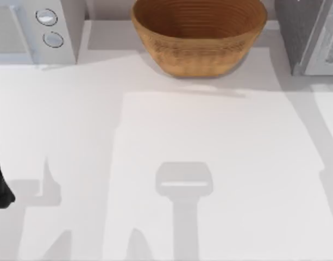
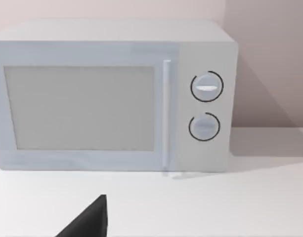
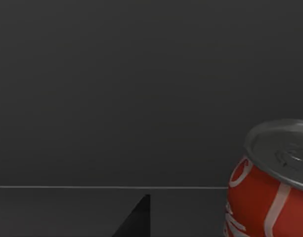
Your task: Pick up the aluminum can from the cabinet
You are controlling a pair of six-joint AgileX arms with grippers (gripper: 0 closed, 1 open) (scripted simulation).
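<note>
The red aluminum can with silvery lid (image 3: 270, 182) stood upright at the right wrist view's lower right, inside a dark cabinet, off-centre from the right gripper; its finger opening could not be told.

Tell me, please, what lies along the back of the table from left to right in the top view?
Microwave → woven bowl → grey cabinet.

A simulated kitchen: a white microwave (image 2: 114, 96) stands on the pale surface (image 1: 209, 163), a woven bowl (image 1: 199, 35) to its right.
</note>
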